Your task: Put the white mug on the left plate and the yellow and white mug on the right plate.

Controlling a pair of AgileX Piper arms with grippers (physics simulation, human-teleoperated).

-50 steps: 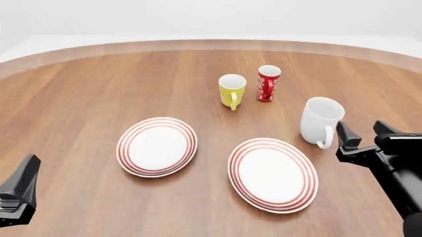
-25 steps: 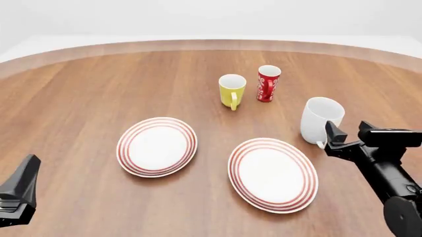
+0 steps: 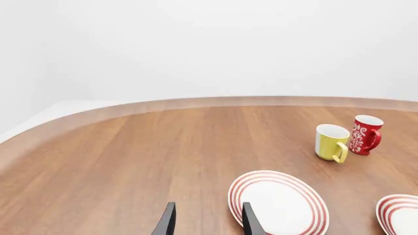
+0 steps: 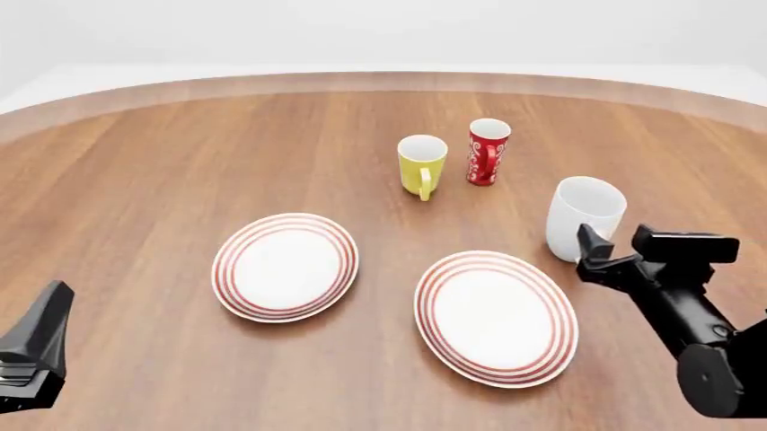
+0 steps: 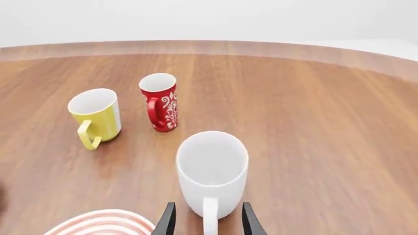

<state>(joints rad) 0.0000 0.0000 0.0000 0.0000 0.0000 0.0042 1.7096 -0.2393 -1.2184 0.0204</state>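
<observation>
The white mug [image 4: 584,214] stands upright right of centre, its handle toward me. My right gripper [image 4: 617,244] is open just in front of it. In the right wrist view the two fingers [image 5: 168,221] flank the handle of the white mug [image 5: 212,169] without closing on it. The yellow and white mug [image 4: 421,164] stands farther back near the middle, and also shows as the yellow and white mug [image 5: 97,116]. Both the left plate [image 4: 286,266] and the right plate [image 4: 495,316] are bare. My left gripper [image 4: 36,346] hangs open at the near left, clear of everything; the left gripper [image 3: 207,225] looks over the left plate [image 3: 277,205].
A slim red mug [image 4: 487,151] with a white pattern stands just right of the yellow mug, behind and left of the white mug. The round wooden table's far edge [image 4: 383,81] curves across the back.
My right gripper has moved left and forward up to the white mug, so its fingers now sit on either side of the handle. The left arm and all the mugs stayed put.
</observation>
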